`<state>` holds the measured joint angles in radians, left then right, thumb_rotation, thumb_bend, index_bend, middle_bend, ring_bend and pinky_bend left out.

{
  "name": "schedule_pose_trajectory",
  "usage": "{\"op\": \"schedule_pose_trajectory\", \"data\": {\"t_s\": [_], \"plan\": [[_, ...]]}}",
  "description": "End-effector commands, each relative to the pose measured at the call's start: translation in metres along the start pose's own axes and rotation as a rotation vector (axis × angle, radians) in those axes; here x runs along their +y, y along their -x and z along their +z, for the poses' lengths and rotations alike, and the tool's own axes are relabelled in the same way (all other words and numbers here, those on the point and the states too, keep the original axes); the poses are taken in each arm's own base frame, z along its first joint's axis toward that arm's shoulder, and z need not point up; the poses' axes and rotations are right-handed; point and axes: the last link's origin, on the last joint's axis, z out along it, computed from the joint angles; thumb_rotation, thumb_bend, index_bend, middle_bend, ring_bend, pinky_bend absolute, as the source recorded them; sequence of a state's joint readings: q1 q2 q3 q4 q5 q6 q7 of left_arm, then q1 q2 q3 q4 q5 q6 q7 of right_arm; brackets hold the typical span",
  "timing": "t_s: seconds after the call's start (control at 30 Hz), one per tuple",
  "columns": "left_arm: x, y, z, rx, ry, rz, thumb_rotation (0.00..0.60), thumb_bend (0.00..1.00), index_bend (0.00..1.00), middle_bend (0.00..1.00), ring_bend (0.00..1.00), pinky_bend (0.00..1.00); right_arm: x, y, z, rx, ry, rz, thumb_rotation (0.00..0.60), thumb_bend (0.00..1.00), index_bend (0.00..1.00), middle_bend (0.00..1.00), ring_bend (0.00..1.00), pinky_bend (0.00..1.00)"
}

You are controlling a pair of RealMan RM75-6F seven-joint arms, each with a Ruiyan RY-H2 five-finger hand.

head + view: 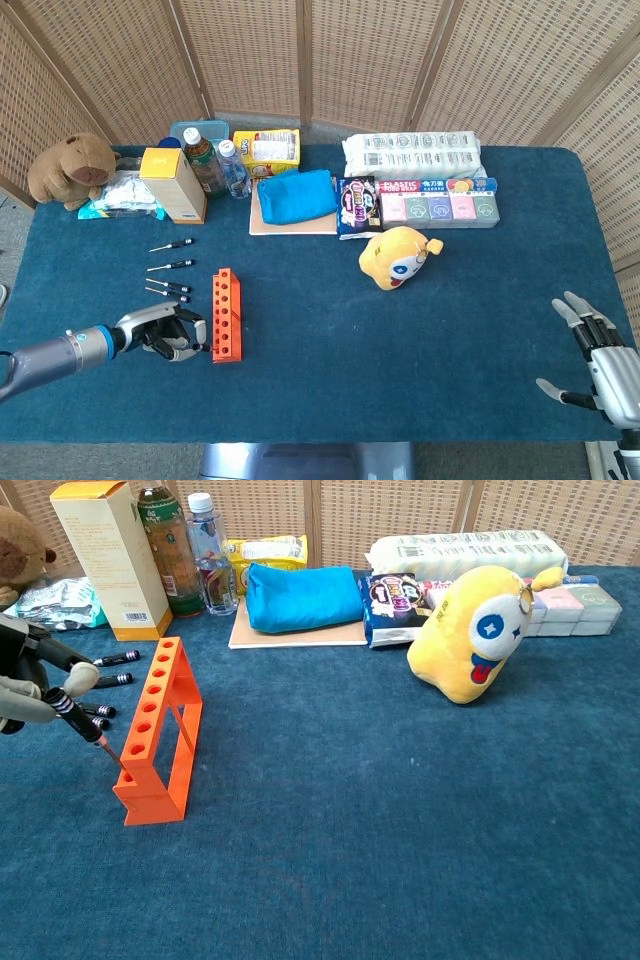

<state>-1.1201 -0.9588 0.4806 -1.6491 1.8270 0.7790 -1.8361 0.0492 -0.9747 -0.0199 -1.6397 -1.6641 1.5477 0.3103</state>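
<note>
Left hand (25,685) pinches a screwdriver (75,717) by its handle, tip at the orange rack (160,730). Judged light, stiff, slim; the ridged handle suits gripping. Right hand (600,360) rests with fingers spread, holding nothing.

Colours on the blue counter (420,340)
Orange rack (158,730), black-handled screwdriver (75,715), yellow plush (475,630), brown plush (75,168), bright blue pouch (296,195).

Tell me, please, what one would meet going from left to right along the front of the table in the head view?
Left hand holding a screwdriver → orange rack → yellow plush toy → right hand.
</note>
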Motion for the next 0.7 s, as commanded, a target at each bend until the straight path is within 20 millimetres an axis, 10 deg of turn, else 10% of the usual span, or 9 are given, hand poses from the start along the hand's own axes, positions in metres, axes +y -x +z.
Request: {"op": "schedule_pose_trajectory", "data": {"t_s": [0.03, 0.7], "plan": [[-0.0002, 0.0003, 0.0013, -0.001, -0.003, 0.001, 0.600, 0.41, 0.59, 1.00, 1.00, 1.00, 0.0000, 0.0000, 0.0000, 0.000, 0.000, 0.000, 0.600, 0.03, 0.02, 0.00, 0.01, 0.10], [-0.0061, 0.0017, 0.0105, 0.023, -0.043, 0.043, 0.600, 0.41, 0.59, 1.00, 1.00, 1.00, -0.0002, 0.0002, 0.0005, -0.001, 0.001, 0.000, 0.600, 0.03, 0.02, 0.00, 0.01, 0.10]]}}
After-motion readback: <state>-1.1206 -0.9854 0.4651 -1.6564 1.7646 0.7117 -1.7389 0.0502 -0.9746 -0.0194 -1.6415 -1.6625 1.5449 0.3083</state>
